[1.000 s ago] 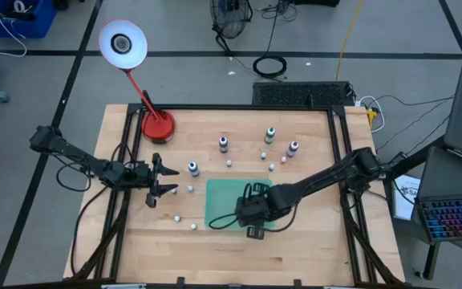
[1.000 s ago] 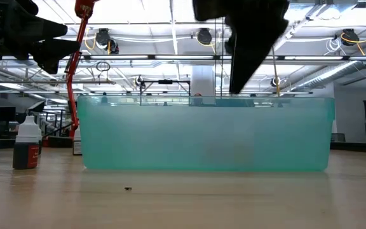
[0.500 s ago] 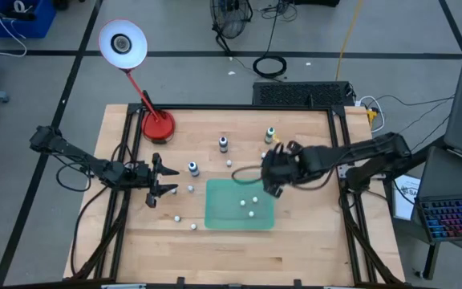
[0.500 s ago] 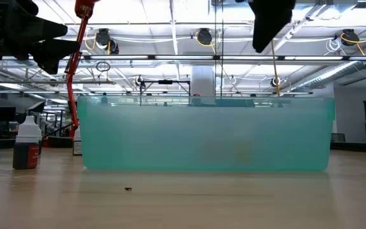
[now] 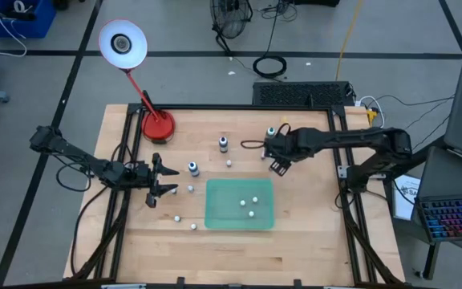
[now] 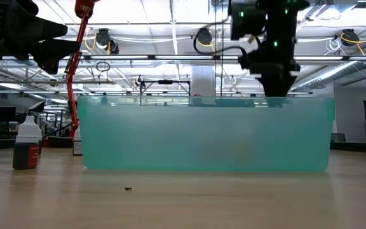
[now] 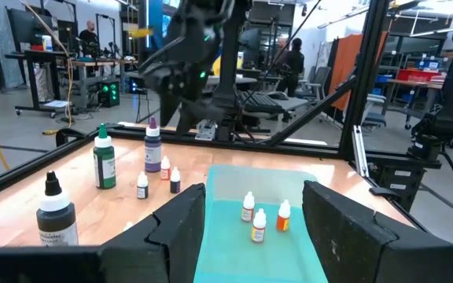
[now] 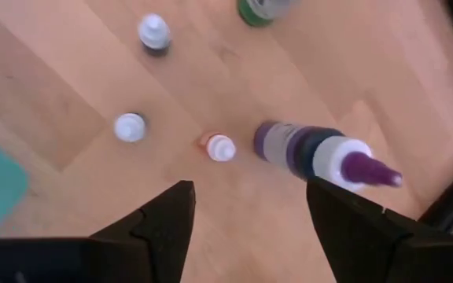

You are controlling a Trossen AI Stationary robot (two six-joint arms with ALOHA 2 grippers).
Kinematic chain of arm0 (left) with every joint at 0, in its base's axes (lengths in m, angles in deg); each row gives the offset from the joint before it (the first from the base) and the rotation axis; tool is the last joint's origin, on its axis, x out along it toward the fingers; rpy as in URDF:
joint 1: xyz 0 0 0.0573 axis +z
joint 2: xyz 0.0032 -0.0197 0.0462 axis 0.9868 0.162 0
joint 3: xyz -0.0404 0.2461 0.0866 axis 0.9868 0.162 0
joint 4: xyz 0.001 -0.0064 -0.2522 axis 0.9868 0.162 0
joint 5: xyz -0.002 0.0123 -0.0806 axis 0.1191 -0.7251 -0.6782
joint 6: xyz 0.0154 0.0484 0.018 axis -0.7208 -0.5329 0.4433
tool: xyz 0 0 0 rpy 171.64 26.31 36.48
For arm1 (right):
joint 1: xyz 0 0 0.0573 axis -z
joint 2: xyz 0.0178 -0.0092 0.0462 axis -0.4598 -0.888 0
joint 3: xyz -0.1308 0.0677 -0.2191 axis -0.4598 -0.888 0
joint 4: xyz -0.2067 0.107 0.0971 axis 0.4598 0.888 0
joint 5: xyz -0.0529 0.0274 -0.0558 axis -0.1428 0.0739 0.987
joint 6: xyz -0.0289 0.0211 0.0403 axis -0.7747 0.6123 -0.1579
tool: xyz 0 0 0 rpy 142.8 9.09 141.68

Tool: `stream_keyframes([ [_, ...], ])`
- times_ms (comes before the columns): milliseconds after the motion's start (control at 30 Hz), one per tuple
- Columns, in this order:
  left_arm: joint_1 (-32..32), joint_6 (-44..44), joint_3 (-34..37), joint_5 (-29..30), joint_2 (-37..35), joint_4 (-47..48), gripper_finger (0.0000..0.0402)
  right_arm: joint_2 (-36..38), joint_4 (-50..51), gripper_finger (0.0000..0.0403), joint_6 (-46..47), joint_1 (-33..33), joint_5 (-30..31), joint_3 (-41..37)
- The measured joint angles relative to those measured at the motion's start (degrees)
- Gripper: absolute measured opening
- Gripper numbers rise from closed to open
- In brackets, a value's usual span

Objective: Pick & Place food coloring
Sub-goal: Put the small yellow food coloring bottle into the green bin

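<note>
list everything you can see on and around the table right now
translucent green plastic tray: one, table centre, front half
tiny white-capped bottles in the tray: three, one with an orange body
tiny white-capped bottles on the wood: several, scattered left of and behind the tray
taller dropper bottles: four, green, purple and two dark, behind and left of the tray
red desk lamp: one, white shade, back-left corner
left gripper: open, hovering left of the tray
right gripper: open, above the purple bottle

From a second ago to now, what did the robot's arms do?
The right hand left the green tray, swung toward the table's far side and now hovers open over the small bottles beside the purple bottle. It carries nothing. Three little bottles now show in the tray where it was. The left hand stayed put near the table's left edge.
</note>
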Motion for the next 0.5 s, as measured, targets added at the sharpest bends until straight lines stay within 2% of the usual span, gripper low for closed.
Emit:
stream_keyframes([
  [200, 0.0, 0.0, 0.0, 0.0, 0.0, 0.0, 0.0214, 0.0, -10.7, 0.0229, -2.6, 3.1, -6.2, -6.4],
  [500, 0.0, 0.0, 0.0, 0.0, 0.0, 0.0, 0.0214, 0.0, -18.5, 0.0227, -4.2, 4.9, -6.3, -11.2],
])
